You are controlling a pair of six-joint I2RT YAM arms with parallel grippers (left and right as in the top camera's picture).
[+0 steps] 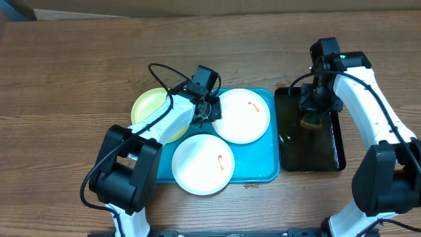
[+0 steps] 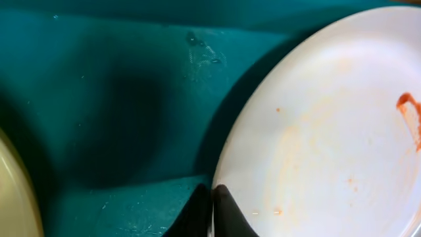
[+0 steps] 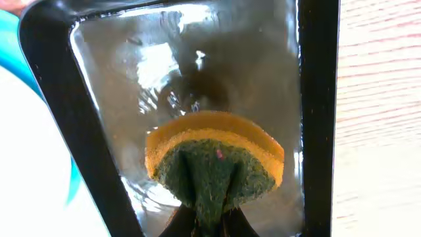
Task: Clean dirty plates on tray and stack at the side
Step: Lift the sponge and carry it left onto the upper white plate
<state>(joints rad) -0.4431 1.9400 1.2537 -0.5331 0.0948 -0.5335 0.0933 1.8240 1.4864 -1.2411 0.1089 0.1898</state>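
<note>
The tray (image 1: 266,158) lies mid-table (image 1: 66,66), with the wet black tray (image 1: 309,155) just beside its right edge. The far plate (image 1: 242,116), white, sits in the tray's far right corner. The near plate (image 1: 202,164), also white, overhangs its near edge, and the yellow plate (image 1: 148,105) overhangs its far left corner. Both white plates show orange smears. Over the black tray's far end, the right gripper (image 3: 207,224) is clamped on a sponge (image 3: 214,164). The left gripper (image 2: 212,201) is closed on the far plate's left rim.
</note>
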